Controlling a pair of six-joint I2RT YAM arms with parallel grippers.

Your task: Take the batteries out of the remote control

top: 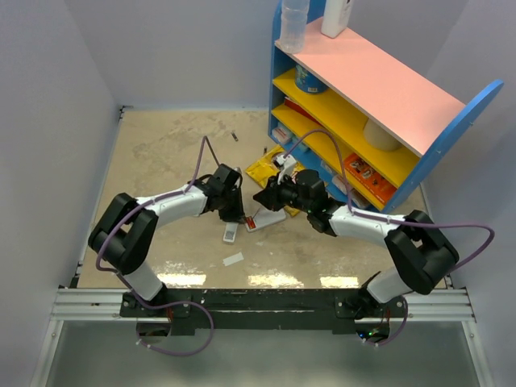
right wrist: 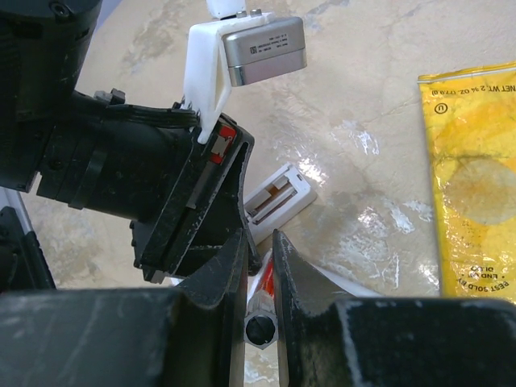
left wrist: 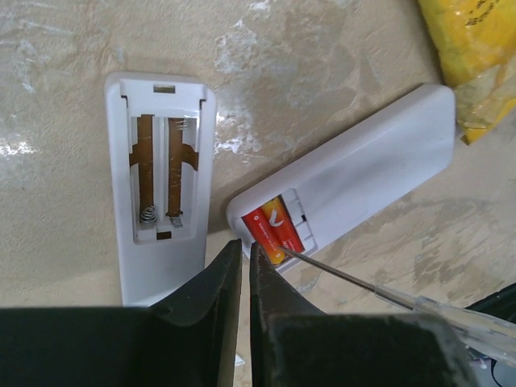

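Remote control [left wrist: 363, 173]: lies back-up at centre-right of the left wrist view, compartment uncovered. Both batteries [left wrist: 272, 230] sit at its lower-left end. Left gripper [left wrist: 246, 250]: jaws nearly closed, empty, tips just beside the batteries. Right gripper [right wrist: 260, 242]: clamped on a thin probe [left wrist: 355, 280], whose tip meets one battery.

Arms [top: 173, 203]: black joints, white links, purple cables [top: 468, 226] (grey camera box [right wrist: 264, 50]).
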